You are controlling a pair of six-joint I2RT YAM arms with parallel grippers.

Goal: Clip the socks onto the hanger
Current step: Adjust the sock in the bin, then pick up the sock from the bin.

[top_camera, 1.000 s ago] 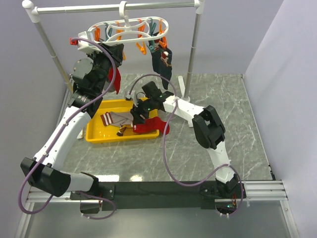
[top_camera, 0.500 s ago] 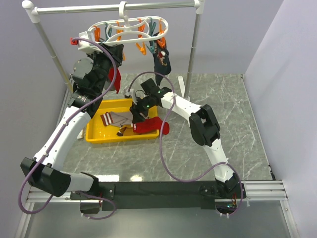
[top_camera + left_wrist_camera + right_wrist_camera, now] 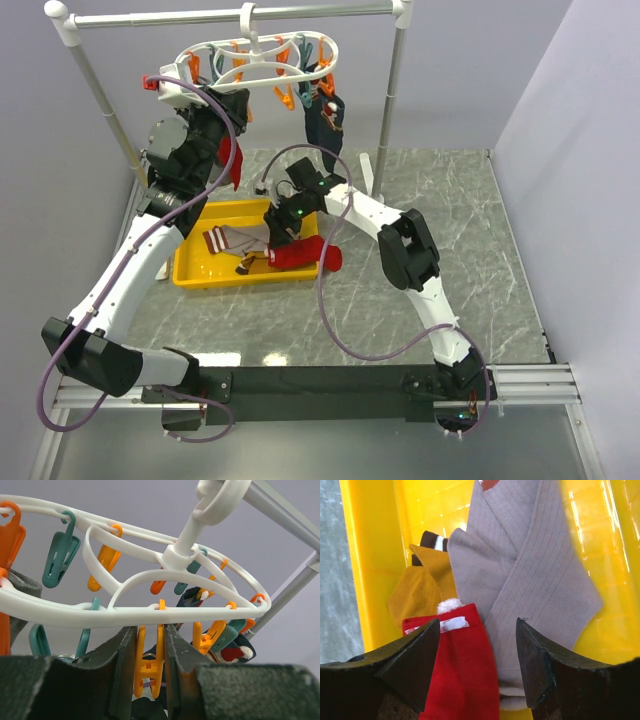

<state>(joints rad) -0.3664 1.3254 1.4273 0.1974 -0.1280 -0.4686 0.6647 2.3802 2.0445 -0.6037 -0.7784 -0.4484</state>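
Directly below the released right end effector point(image 3: 476, 630), the nearer arm's, lies the red sock point(image 3: 462, 680) in the yellow tray point(image 3: 365, 555) on the counter point(image 3: 450, 200). Its length runs between the spread fingers point(image 3: 415, 660), and its foot is cut off. Grey socks point(image 3: 530, 580) and a mustard sock point(image 3: 417, 592) crowd it. Farther off, the left end effector point(image 3: 150, 645) is clenched on an orange clothespin point(image 3: 149, 667) of the hanger point(image 3: 150, 612); the clip's mouth is open.

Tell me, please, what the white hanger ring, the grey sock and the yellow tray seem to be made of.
Hanger ring: looks like moulded plastic, smooth and slightly glossy, with rounded bars.
Grey sock: soft knit fabric, matte; fine ribs run along it.
Yellow tray: probably hard plastic; its shiny floor shows bright reflections.
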